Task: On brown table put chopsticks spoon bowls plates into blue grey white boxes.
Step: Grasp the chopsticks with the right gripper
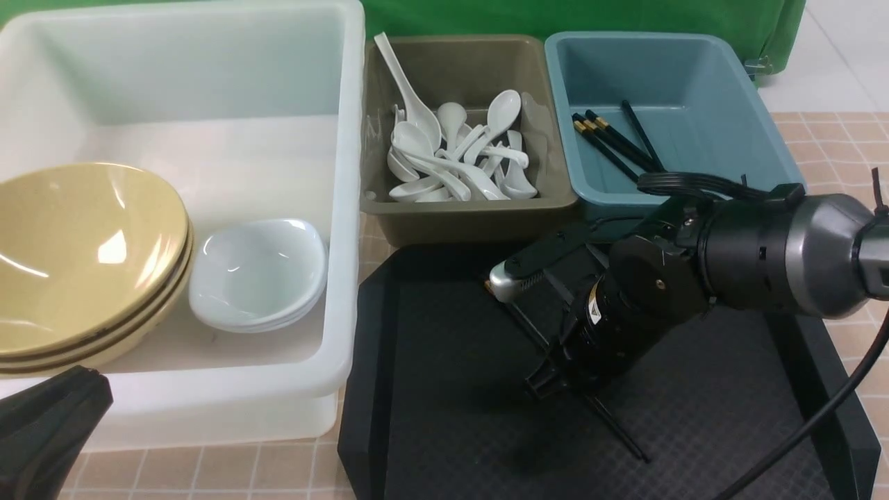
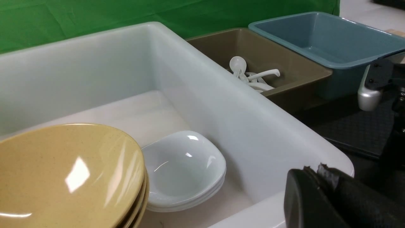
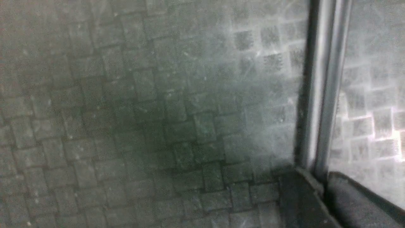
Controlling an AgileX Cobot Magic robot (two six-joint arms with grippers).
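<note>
right end effector (image 1: 555,378) low over the black textured tray (image 1: 444,389), pinching a single black chopstick (image 1: 620,432) that slants toward the tray's near edge. behind the tray: olive-grey bin (image 1: 479,215) heaped with white spoons (image 1: 458,160); teal-blue bin (image 1: 694,76) holding further chopsticks (image 1: 611,142). white tub (image 1: 340,278) contains stacked yellow bowls (image 1: 83,257) beside stacked white plates (image 1: 260,274). left end effector (image 1: 76,399) at the tub's near corner, spread or pressed together not discernible. tiled tabletop (image 1: 847,153) beneath. yellow wrist label (image 1: 594,302) illegible.
</note>
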